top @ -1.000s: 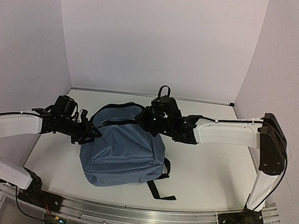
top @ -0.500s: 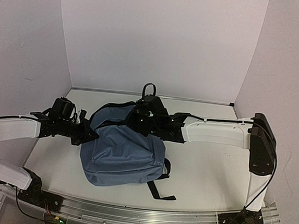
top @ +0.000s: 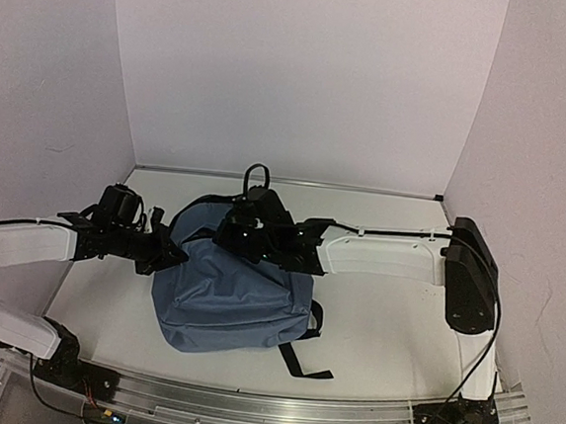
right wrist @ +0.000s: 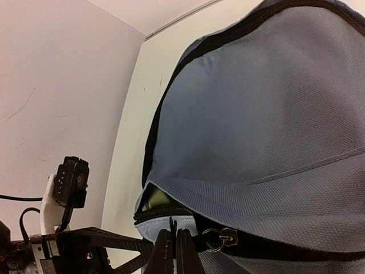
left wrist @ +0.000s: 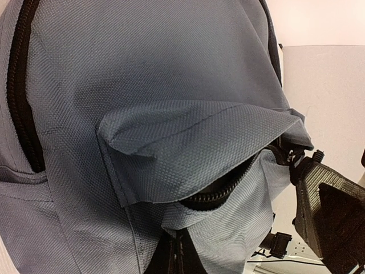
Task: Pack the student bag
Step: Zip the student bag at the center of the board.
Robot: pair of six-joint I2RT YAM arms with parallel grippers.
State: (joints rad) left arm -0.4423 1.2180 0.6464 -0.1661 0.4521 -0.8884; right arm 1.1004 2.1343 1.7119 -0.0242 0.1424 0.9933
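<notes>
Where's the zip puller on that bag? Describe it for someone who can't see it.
Find the slate-blue backpack on the white table. Follow the black zip band along its edge to the right arm's pincer. Right in the pincer's tips sits the zip puller, the only small metal ring and tab against dark tape and matte cloth.

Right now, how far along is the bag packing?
Done: something pale shows inside the bag, so at least one item looks packed. In hand: the left fingers pinch the fabric by the opening, and the right fingers are shut on the zip's pull. Left: the zip is partly open near the left fingers, so closing it remains.
</notes>
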